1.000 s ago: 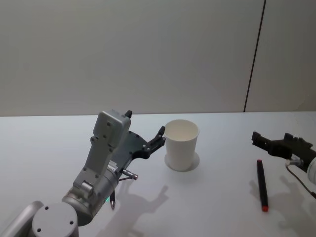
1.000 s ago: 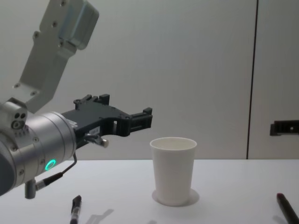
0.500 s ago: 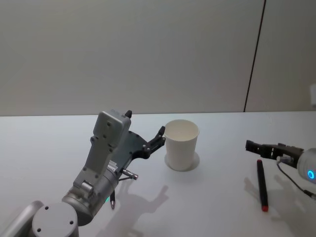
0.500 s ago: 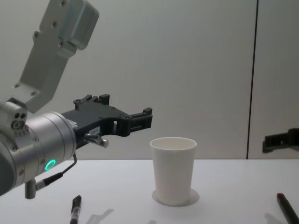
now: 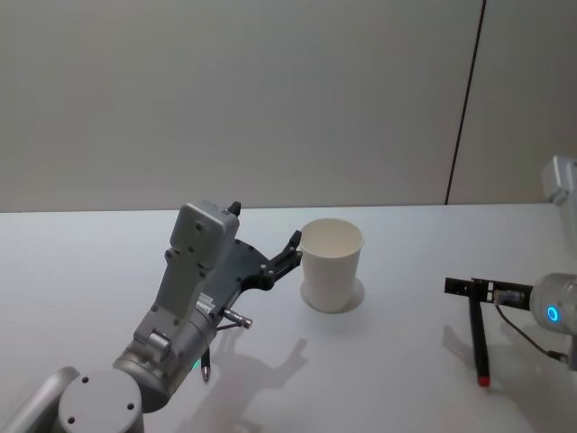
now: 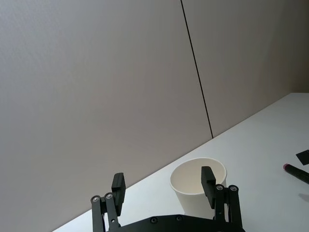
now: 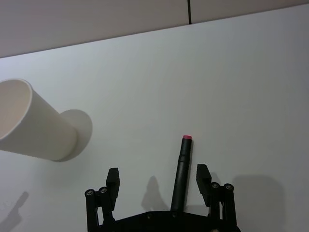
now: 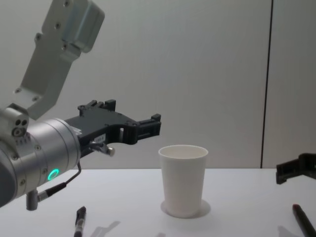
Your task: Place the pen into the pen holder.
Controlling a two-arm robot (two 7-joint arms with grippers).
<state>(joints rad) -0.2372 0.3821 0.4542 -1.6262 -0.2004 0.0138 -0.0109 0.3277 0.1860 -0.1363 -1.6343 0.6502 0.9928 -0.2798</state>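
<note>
The pen holder (image 5: 332, 263) is a plain white paper cup standing upright mid-table, also seen in the chest view (image 8: 183, 180). A black pen (image 5: 479, 338) with a red tip lies flat on the table to its right. My right gripper (image 5: 469, 287) hovers low over the pen's far end. In the right wrist view it (image 7: 158, 178) is open, with the pen (image 7: 182, 169) lying between the fingers. My left gripper (image 5: 290, 250) hangs open and empty above the table, just left of the cup's rim (image 6: 198, 181).
A second dark pen (image 8: 80, 219) lies on the table under my left arm, also in the head view (image 5: 205, 365). The white table (image 5: 397, 379) has free room around the cup. A grey wall stands behind the table.
My right gripper has come down and moved left, from beyond the pen to just over its far end. The left arm, cup and pens have not moved.
</note>
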